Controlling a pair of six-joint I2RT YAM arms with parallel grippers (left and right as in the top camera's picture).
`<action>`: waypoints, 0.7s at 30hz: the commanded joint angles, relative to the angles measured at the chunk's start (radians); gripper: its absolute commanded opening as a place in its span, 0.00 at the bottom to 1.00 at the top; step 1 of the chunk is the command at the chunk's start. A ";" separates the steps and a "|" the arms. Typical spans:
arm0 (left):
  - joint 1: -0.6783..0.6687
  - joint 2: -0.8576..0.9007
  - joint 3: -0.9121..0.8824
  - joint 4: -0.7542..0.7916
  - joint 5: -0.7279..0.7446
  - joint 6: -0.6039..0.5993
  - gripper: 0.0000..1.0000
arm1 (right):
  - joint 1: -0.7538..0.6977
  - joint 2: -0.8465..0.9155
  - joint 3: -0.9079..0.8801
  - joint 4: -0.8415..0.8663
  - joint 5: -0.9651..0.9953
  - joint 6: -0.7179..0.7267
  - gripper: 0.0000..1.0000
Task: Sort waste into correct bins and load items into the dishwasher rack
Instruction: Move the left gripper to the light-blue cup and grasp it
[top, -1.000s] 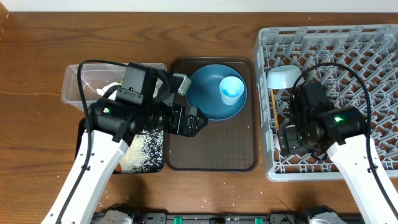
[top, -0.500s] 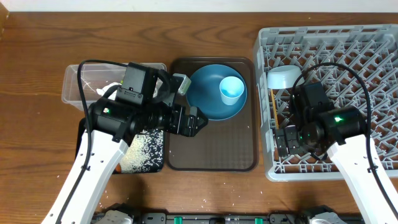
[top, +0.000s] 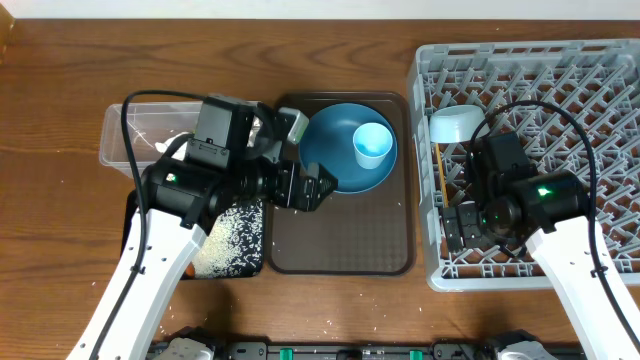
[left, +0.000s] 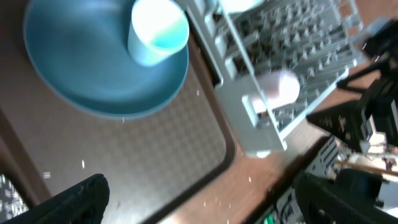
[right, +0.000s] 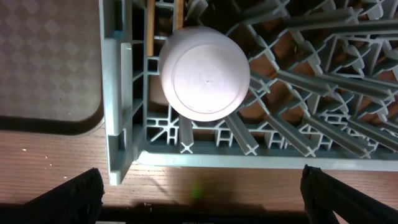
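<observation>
The dark-blue plate (top: 335, 160) lies on the brown tray (top: 340, 235) with the light-blue cup (top: 373, 145) standing on it. My left gripper (top: 315, 188) hovers open just left of the plate's front edge; in the left wrist view the plate (left: 87, 74) and cup (left: 157, 31) lie ahead of the empty gripper (left: 205, 205). The pink cup (right: 205, 71) sits upside down in the dishwasher rack (right: 118, 93) by its front-left corner, beside the chopsticks (right: 149, 28). My right gripper (right: 202, 199) is open above it, holding nothing. The pale-blue bowl (top: 455, 123) rests in the rack (top: 600, 60).
A clear tub (top: 125, 135) with white scraps stands at the back left. In front of it, under my left arm, is a black tray (top: 255, 268) with rice grains (top: 235, 235). Loose grains dot the table's front edge.
My left gripper has shifted a little back toward the plate. The right arm stays where it was above the pink cup.
</observation>
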 joint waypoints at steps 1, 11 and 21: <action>-0.015 0.002 0.008 0.042 -0.009 -0.098 0.97 | 0.009 0.002 -0.004 0.000 0.000 0.003 0.99; -0.134 0.121 0.008 0.224 -0.235 -0.360 0.97 | 0.009 0.002 -0.004 0.000 -0.001 0.003 0.99; -0.204 0.371 0.008 0.465 -0.275 -0.521 0.91 | 0.009 0.002 -0.004 0.000 -0.001 0.003 0.99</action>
